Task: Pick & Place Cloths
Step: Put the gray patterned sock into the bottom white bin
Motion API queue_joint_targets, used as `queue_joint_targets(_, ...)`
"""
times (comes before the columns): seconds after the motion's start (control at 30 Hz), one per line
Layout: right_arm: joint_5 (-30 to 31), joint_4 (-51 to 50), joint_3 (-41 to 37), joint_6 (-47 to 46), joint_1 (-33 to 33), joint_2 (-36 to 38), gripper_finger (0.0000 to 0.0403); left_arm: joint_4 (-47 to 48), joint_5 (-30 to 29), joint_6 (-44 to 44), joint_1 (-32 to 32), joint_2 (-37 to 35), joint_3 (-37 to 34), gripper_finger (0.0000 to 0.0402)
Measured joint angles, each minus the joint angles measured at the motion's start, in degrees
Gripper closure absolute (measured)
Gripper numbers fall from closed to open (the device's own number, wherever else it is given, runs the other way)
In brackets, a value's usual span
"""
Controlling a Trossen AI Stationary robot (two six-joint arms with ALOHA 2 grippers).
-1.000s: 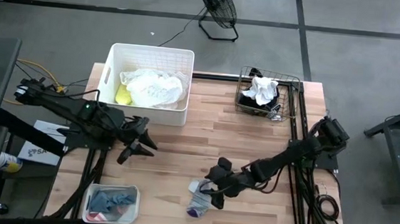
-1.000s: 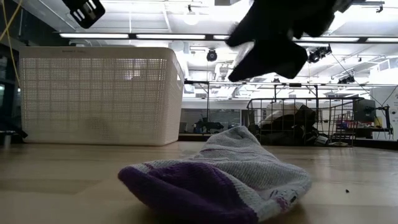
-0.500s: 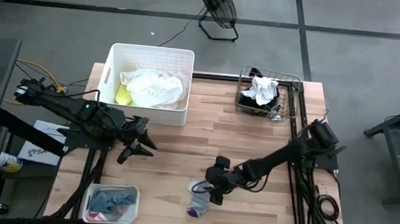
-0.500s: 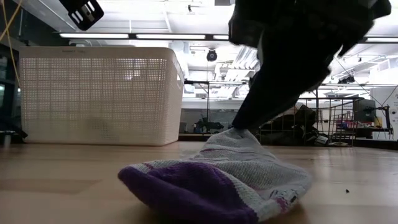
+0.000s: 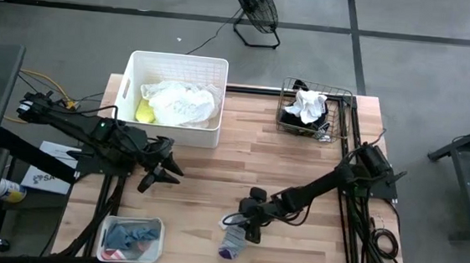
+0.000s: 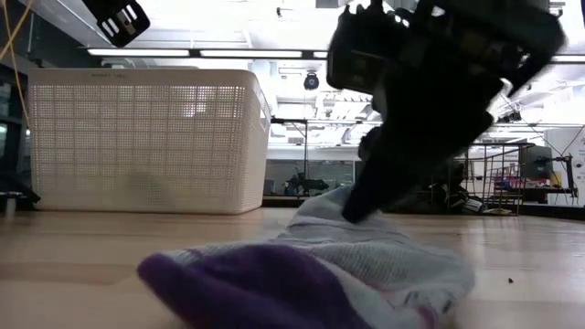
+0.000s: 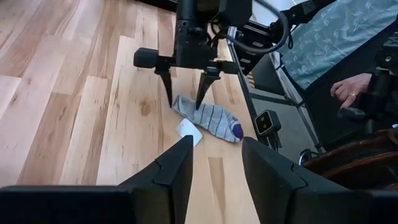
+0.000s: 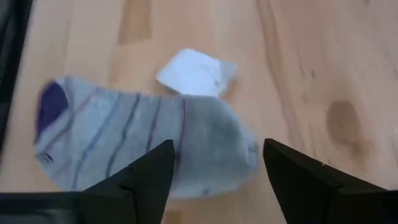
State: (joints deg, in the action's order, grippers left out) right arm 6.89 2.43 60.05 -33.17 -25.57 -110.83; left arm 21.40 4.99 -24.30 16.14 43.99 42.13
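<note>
A grey striped sock with a purple toe [image 5: 232, 240] lies flat on the wooden table near its front edge, also seen in the low view [image 6: 311, 274]. My right gripper [image 7: 184, 99] is open and low over the sock's grey cuff end [image 8: 211, 143], which lies between its fingers. A small white scrap [image 8: 196, 73] lies beside the sock. My left gripper [image 5: 164, 172] hangs open above the table's left half with nothing between its fingers [image 7: 217, 155]. My right gripper comes down slanting from the table's right side, its fingers apart on either side of the sock's grey cuff end [image 7: 180, 104]. One fingertip [image 6: 355, 212] bears on the top of that end. The sock lies on the table.
A white plastic bin [image 5: 178, 58] with white and yellow cloths stands at the far left. A wire basket [image 5: 337, 114] with white and black cloths stands far right. A small bin [image 5: 156, 224] with blue and pink cloths sits at the near left. Bare wood lies between.
My right gripper has come down and a little toward the table's left, onto the sock's cuff end. In the low view the sock has shifted under it, and its purple toe end now lies farther left and flatter.
</note>
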Motion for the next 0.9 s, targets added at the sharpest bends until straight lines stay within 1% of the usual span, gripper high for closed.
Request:
queue_joint_targets(0.1, -0.1, 0.6, 0.1, 0.0, 0.0, 0.0, 0.0199, 0.1, 0.0, 0.0, 0.0, 0.0, 0.0, 0.0265)
queue_joint_targets(0.2, -0.4, 0.5, 0.1, 0.0, 0.0, 0.0, 0.0243, 0.2, 0.0, 0.0, 0.0, 0.0, 0.0, 0.0265)
queue_joint_targets(0.37, -1.9, 0.9, 0.1, -0.2, 0.0, 0.0, 0.0331, 0.3, -0.1, 0.0, 0.0, 0.0, 0.0, 0.0265)
queue_joint_targets(0.47, -4.3, 1.1, 0.1, -0.2, 0.0, 0.0, 0.0385, 0.5, -0.2, 0.0, 0.0, 0.0, 0.0, 0.0265)
queue_joint_targets(0.6, -7.3, 1.7, 0.1, -5.1, 0.2, 0.0, 0.0394, 1.1, -0.2, -0.2, 0.0, 0.0, 0.0, 0.0265)
queue_joint_targets(0.73, -8.8, 2.4, 0.1, -9.5, 0.5, 0.7, 0.0395, 1.5, -0.2, -0.4, 0.0, 0.0, 0.0, 0.0265)
queue_joint_targets(0.83, -8.0, 2.5, 0.1, -10.3, 0.5, 2.6, 0.0396, 1.6, -0.6, -0.4, 0.0, 0.1, 0.0, 0.0265)
queue_joint_targets(0.9, -6.1, 2.6, 0.1, -10.1, 0.4, 4.2, 0.0397, 1.6, -0.6, -0.4, 0.0, 0.1, 0.0, 0.0265)
